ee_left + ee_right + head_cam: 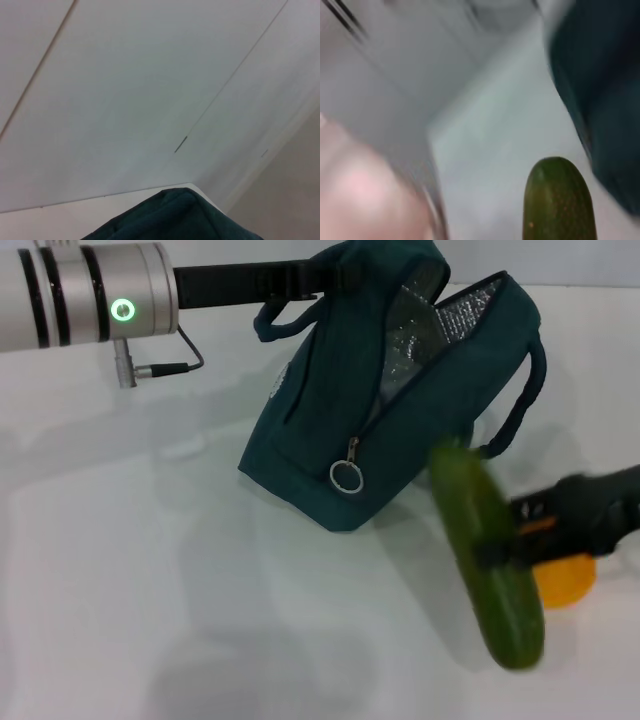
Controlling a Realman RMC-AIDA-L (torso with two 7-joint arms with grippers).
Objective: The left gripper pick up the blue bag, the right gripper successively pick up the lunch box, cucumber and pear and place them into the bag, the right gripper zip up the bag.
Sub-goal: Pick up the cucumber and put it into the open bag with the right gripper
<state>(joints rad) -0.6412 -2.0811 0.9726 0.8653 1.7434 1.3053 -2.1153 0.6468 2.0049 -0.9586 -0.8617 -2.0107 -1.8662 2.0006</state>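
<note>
The blue bag [330,450] stands tilted on the white table, its mouth open and the silver lining [420,330] showing. Its ring pull [346,477] hangs on the front. My left gripper [335,278] is shut on the bag's top edge by the handle; the bag fabric also shows in the left wrist view [175,220]. My right gripper [500,550] is shut on the cucumber [490,560] and holds it above the table, right of the bag. The right wrist view shows the cucumber's end [560,200] beside the bag [600,90]. The pear [565,582] lies behind the right gripper. The lunch box is out of view.
The white table [150,590] spreads to the left and front of the bag. My left arm's silver wrist with a green light [90,295] reaches in from the upper left. The bag's right handle [525,390] hangs toward the cucumber.
</note>
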